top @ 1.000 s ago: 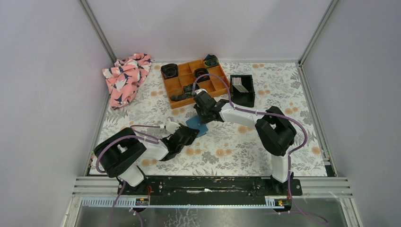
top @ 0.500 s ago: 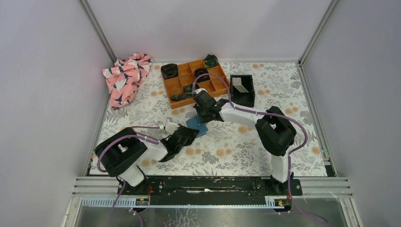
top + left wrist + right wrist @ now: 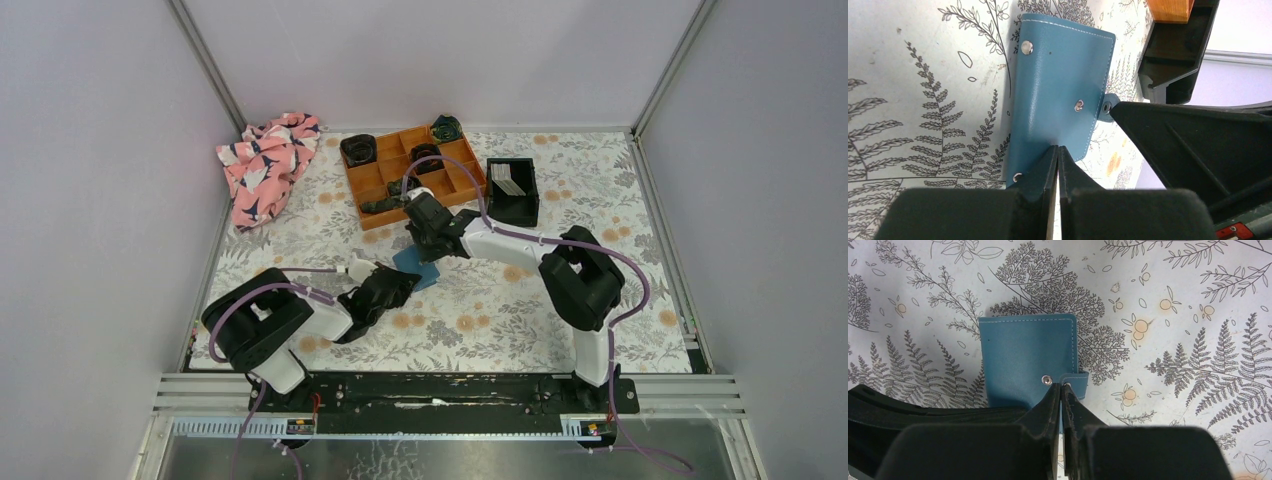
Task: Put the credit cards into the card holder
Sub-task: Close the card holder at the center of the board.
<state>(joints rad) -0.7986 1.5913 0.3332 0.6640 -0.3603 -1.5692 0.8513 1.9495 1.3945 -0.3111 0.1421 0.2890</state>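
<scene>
The teal card holder (image 3: 418, 266) lies closed on the patterned mat between my two grippers. In the left wrist view, the card holder (image 3: 1060, 85) shows its snaps, and my left gripper (image 3: 1058, 148) is shut with its tips resting on the cover's near edge. In the right wrist view, my right gripper (image 3: 1062, 386) has its jaws closed together on the card holder's (image 3: 1023, 355) small snap tab (image 3: 1079, 382). The pale credit cards (image 3: 508, 180) lie in the black bin at the back right, away from both grippers.
An orange compartment tray (image 3: 462, 178) with dark items stands behind the holder. The black bin (image 3: 512, 207) sits beside it on the right. A pink patterned cloth (image 3: 265, 165) is bunched at the back left. Grey walls enclose the mat.
My right gripper's jaws have closed down onto the holder's tab and shifted slightly left. The left gripper stays shut in the same place.
</scene>
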